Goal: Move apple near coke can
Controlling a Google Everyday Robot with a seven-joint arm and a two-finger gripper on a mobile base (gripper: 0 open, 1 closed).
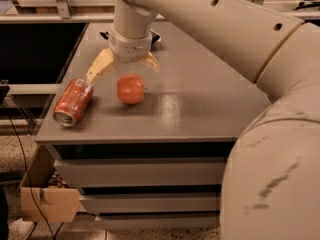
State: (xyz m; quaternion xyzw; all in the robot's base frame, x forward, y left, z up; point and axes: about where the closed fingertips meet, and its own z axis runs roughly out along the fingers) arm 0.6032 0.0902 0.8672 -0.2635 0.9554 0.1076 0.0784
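Observation:
The orange-red apple [131, 89] rests on the grey table top [200, 104], free of the gripper. The coke can [73, 102] lies on its side near the table's left front edge, silver top facing the front, a short gap left of the apple. My gripper [122, 69] hangs just above and behind the apple, open and empty, its cream fingers [100, 66] spread wide. The left fingertip is close above the can's far end.
A dark object [155, 36] lies behind the gripper at the table's back. My arm [225, 29] crosses from the right. A cardboard box [47, 199] sits on the floor at the lower left, below the table's drawers [150, 174].

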